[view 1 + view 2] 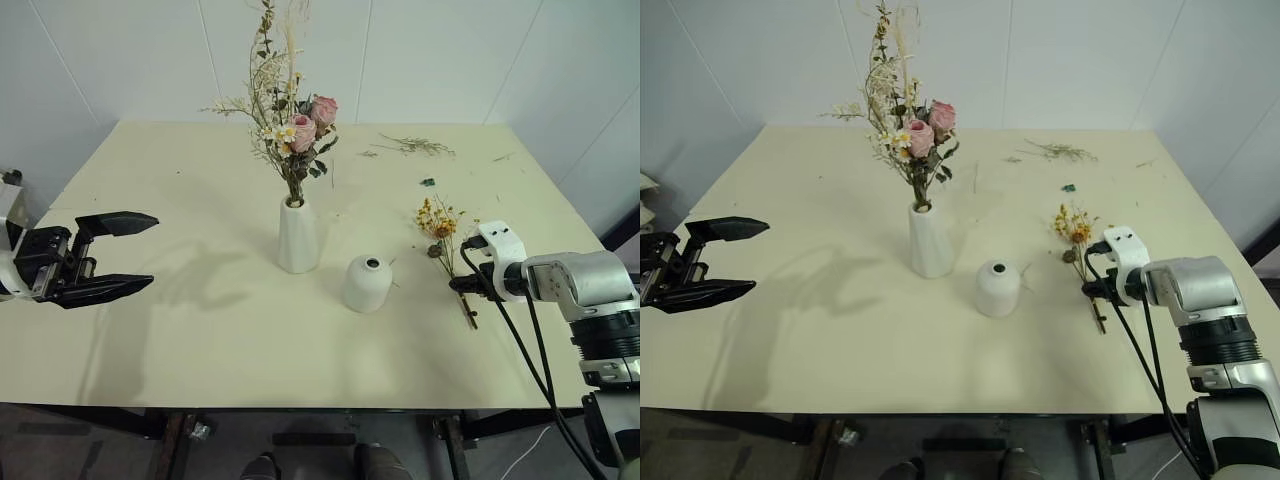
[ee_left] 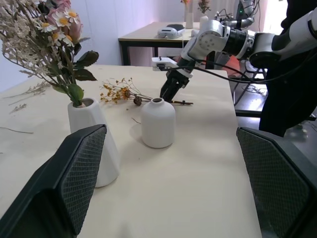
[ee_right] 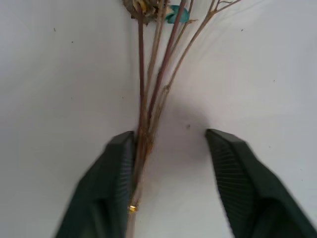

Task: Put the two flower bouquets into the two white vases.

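The pink rose bouquet (image 1: pixel 295 130) stands upright in the tall white cone vase (image 1: pixel 298 235) at the table's middle. To its right sits the squat white dome vase (image 1: pixel 367 283), its mouth empty. The thin yellow-orange sprig (image 1: pixel 440 222) lies flat on the table further right. My right gripper (image 1: pixel 462 283) is down at its lower stems. In the right wrist view the stems (image 3: pixel 153 89) run between the parted fingers and rest against one finger (image 3: pixel 116 163), with a gap to the other. My left gripper (image 1: pixel 135 255) hovers open at the table's left side, holding nothing.
Loose dried twigs (image 1: pixel 418 146) and a small green scrap (image 1: pixel 427 182) lie at the back right of the cream table (image 1: pixel 200 330). A white wall rises behind the table's far edge. Cables hang from my right wrist near the table's front right corner.
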You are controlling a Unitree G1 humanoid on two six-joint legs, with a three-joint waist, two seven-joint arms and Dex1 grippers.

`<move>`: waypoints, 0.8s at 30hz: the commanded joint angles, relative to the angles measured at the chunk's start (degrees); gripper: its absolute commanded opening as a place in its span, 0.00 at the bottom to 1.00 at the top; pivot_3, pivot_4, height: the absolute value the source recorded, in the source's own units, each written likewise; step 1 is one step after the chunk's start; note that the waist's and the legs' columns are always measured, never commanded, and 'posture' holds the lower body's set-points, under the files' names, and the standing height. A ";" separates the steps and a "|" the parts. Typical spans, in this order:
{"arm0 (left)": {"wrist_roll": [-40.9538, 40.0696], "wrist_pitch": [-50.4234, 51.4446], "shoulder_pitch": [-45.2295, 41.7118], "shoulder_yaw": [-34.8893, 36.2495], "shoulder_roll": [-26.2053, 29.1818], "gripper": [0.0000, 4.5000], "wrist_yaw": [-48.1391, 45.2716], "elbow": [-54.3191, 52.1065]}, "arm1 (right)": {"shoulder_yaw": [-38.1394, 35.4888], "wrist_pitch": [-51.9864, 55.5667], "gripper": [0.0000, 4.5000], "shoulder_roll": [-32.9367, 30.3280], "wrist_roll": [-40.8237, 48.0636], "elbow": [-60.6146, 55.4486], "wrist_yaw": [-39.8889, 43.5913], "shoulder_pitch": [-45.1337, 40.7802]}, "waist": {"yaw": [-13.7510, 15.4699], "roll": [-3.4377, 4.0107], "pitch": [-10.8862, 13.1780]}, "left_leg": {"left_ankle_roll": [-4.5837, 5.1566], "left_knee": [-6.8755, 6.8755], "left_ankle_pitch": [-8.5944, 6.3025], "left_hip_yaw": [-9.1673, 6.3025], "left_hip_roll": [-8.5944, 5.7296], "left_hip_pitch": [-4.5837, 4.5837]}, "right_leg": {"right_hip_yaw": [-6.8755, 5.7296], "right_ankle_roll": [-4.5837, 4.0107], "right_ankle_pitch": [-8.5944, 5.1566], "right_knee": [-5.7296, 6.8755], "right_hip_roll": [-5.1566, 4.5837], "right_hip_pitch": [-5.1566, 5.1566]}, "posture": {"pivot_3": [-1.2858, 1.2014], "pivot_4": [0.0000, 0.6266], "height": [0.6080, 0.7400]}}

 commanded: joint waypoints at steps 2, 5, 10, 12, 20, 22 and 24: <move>0.06 -0.03 -0.29 1.85 0.53 1.00 -6.42 -0.57 | -6.02 -1.81 0.14 1.28 0.52 -2.61 -1.79 0.06 | 0.13 0.00 0.00 | 0.00 0.00 0.00 0.00 0.00 0.00 | 0.00 0.00 0.00 0.01 0.00 0.00 | 0.52 0.24 1.00; 0.76 -0.27 -0.97 1.16 -0.33 1.00 -6.42 -0.27 | -10.25 -4.00 0.01 2.69 1.34 -5.27 -3.01 1.20 | 0.19 0.00 0.00 | 0.00 0.00 0.00 0.00 0.00 -0.01 | 0.00 0.00 0.00 0.00 0.00 0.00 | 0.52 0.24 1.00; 1.36 0.07 -2.18 0.28 -1.18 1.00 -6.42 0.12 | -14.03 -2.67 0.01 3.92 2.74 -9.91 -4.00 3.40 | 0.21 0.00 0.00 | 0.00 -0.02 0.00 0.00 0.00 -0.01 | -0.01 0.01 0.00 0.00 0.00 0.00 | 0.52 0.24 1.00; 1.45 0.19 -2.93 -0.46 -1.38 1.00 -6.42 0.22 | -14.59 -2.04 0.01 4.08 2.83 -11.61 -4.47 4.79 | 0.21 0.00 0.00 | 0.00 -0.02 0.00 -0.01 0.00 -0.01 | -0.01 0.01 0.00 0.00 0.00 0.00 | 0.52 0.24 1.00; 2.85 0.20 -6.45 -3.22 -2.97 1.00 -6.42 1.88 | -21.15 -22.57 0.01 10.63 8.52 -25.85 1.26 11.58 | 0.03 0.00 0.00 | 0.01 -0.02 0.00 0.00 0.02 0.00 | -0.01 0.02 0.00 0.04 0.02 0.00 | 0.52 0.24 1.00; 2.62 0.27 -6.96 -3.76 -3.33 1.00 -6.42 1.93 | -23.92 -33.25 0.01 15.51 10.88 -27.98 3.23 12.71 | -0.02 0.00 0.00 | 0.00 -0.04 0.00 0.00 0.04 0.02 | -0.01 0.03 -0.01 0.07 0.03 0.00 | 0.52 0.24 1.00; 2.33 0.26 -7.37 -4.15 -3.48 1.00 -6.42 2.17 | -24.71 -37.17 0.01 17.66 12.18 -28.66 3.62 13.21 | 0.05 0.00 0.00 | 0.00 -0.04 0.00 0.00 0.04 0.04 | -0.01 0.04 0.00 0.08 0.04 0.01 | 0.52 0.24 1.00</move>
